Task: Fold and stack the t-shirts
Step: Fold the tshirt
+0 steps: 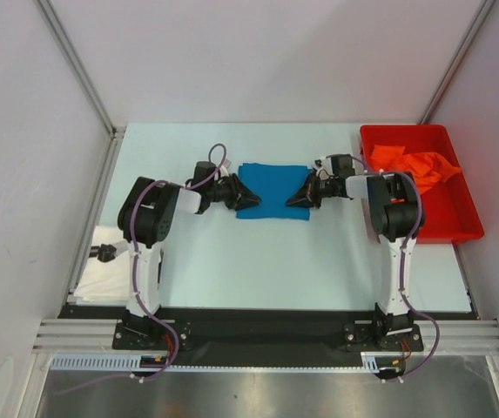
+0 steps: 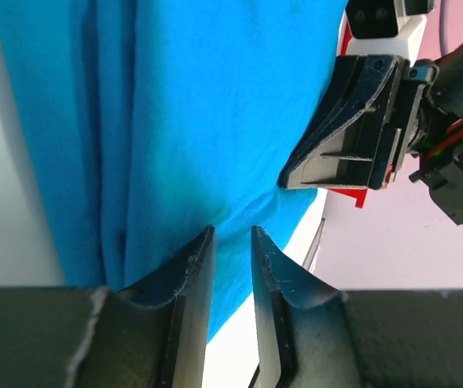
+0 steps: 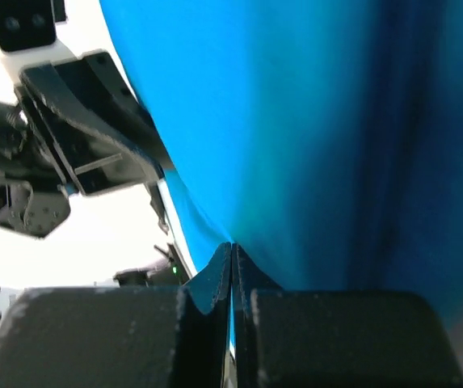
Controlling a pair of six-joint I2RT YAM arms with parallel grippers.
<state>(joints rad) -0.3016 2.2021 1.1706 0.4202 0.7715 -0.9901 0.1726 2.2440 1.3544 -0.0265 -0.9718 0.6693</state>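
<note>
Your pale worktop [image 1: 258, 261] fills the overhead view, with both arm bases at its 6 o'clock edge. The red bin [image 1: 458, 222] sits at about 2 o'clock on the worktop, along its right-hand side. The blue t-shirt [image 1: 271, 192] lies folded into a flat rectangle near the middle, a little toward 12 o'clock, between the two arms' reaching ends and well apart from the bin. The white t-shirt [image 1: 101, 270] with a black blotch lies at about 8 o'clock, at the worktop's left edge beside the left arm. The orange t-shirt [image 1: 419, 164] is crumpled inside the bin, in the half nearer 12 o'clock. Your left fingers [image 1: 253, 200] are over the blue t-shirt, a little way in from its 9 o'clock edge and nearer its 6 o'clock edge; the wrist view shows them only a narrow slit apart with their tips right at the cloth, and you cannot tell from it whether any cloth is caught between them. Your right fingers [image 1: 290, 199] are over the same shirt, a little way in from its 3 o'clock edge and nearer its 6 o'clock edge, pressed fully together, and the wrist view shows no cloth clearly pinched between them. The two sets of fingers point at each other across the shirt.
</note>
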